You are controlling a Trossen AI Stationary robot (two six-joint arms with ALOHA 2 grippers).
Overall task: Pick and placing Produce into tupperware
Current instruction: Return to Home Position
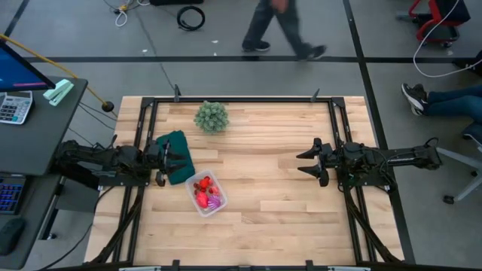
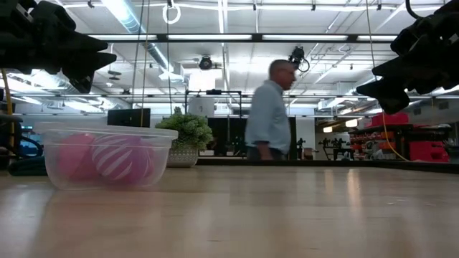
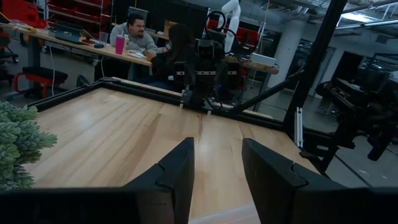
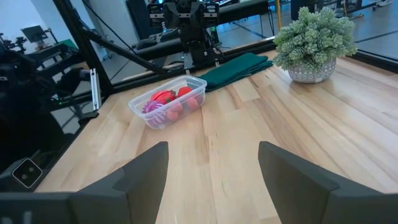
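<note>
While red, pink and purple toy produce (image 1: 205, 194) fills the clear rectangular plastic tupperware (image 1: 190, 183), the dark left gripper (image 1: 181, 160) and right gripper (image 1: 300, 163) hover with fingers spread, empty.

On my wooden table (image 1: 286, 218), a pale-green potted plant (image 1: 212, 117) near the far edge, dark green cloth (image 1: 177, 154) at left, person (image 1: 280, 30) walking beyond.
</note>
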